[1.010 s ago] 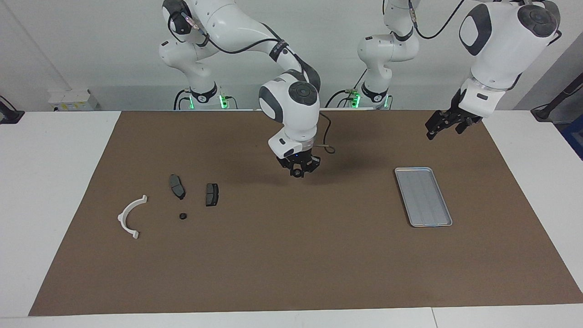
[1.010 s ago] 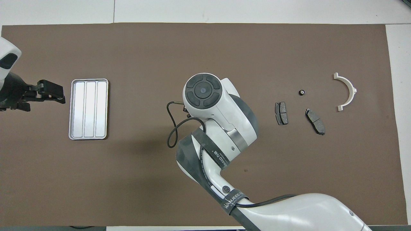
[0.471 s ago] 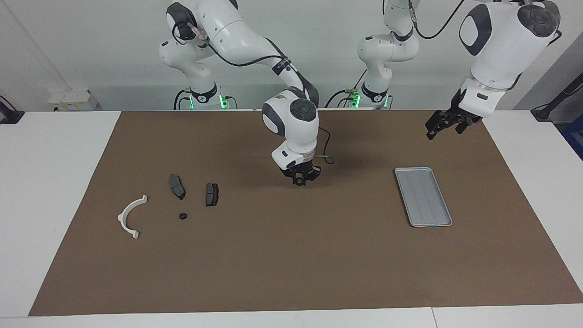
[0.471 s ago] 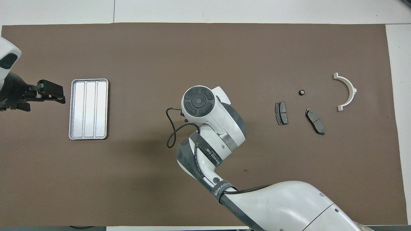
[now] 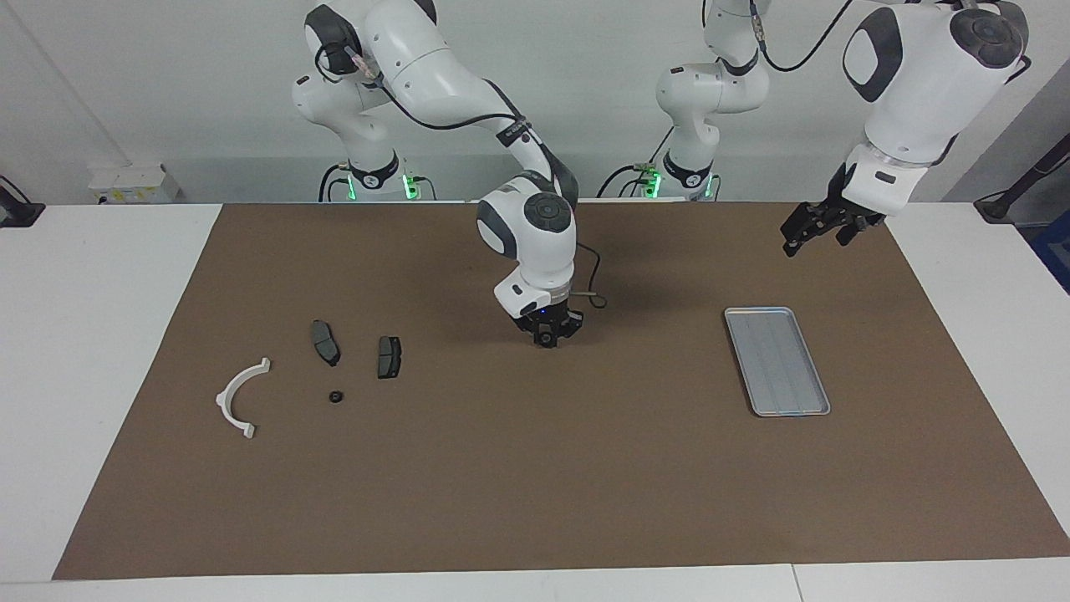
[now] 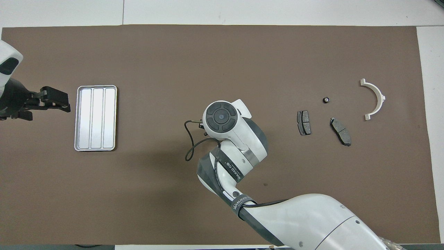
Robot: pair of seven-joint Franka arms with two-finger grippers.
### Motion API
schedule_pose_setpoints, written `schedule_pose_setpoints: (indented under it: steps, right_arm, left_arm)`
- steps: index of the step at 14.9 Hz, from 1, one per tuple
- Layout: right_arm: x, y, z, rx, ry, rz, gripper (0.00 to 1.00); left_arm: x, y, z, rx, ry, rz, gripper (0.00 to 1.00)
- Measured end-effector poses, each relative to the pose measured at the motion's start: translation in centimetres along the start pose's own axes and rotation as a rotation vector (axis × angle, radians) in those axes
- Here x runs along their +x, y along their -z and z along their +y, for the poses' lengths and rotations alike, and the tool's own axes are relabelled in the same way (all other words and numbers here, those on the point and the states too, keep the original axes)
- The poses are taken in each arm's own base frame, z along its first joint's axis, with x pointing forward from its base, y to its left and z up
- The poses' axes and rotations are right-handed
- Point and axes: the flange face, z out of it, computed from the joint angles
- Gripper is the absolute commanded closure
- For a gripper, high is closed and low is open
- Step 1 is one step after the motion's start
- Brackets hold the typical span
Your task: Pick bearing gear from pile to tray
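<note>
**Bearing gear carried low over mid-mat**

Bearing gear (image 5: 545, 339), a small dark ring, sits pinched in the right gripper (image 5: 546, 337), low over the brown mat (image 5: 535, 468); its facing I cannot tell. Toward the left arm's end from that gripper lies the tray (image 5: 777, 361), long axis running robot-ward to away. Toward the right arm's end, the pile (image 5: 334, 368). Left gripper (image 5: 804, 235) waits wide open beside the tray.

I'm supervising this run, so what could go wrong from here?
The right gripper pinches a tiny black round gear over the brown mat, short of the flat silver metal tray; it might slip out. The open left gripper waits near that tray, so the arms could crowd.
</note>
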Motion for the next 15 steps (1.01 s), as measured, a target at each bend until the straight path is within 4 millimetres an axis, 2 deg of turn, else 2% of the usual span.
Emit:
schedule_pose_setpoints:
  steps: [1, 5, 6, 8, 10, 12, 15]
  right_arm:
    - [0.0, 0.0, 0.0, 0.000, 0.000, 0.000, 0.00]
    - [0.3, 0.2, 0.2, -0.001, -0.005, 0.001, 0.00]
    - [0.9, 0.7, 0.5, -0.004, -0.015, 0.003, 0.00]
    - [4.0, 3.0, 2.6, -0.016, -0.010, 0.001, 0.00]
    - [8.6, 6.7, 6.7, -0.012, 0.029, 0.017, 0.00]
    - [12.9, 10.0, 12.3, -0.004, 0.089, 0.045, 0.01]
    - [17.8, 11.8, 20.9, -0.011, 0.208, 0.067, 0.03]
  left_arm:
    - [0.0, 0.0, 0.0, 0.000, 0.000, 0.000, 0.00]
    - [0.0, -0.2, -0.1, 0.001, 0.001, -0.006, 0.00]
    - [0.0, -0.3, -0.1, 0.002, 0.001, -0.008, 0.00]
    - [-0.1, -0.3, 0.0, 0.002, 0.003, -0.008, 0.00]
    - [-0.1, -0.4, 0.1, 0.002, 0.001, -0.009, 0.00]
    - [-0.2, -0.7, 0.3, 0.004, -0.003, -0.017, 0.00]
    - [-0.7, -1.9, 2.2, 0.010, -0.001, -0.030, 0.00]
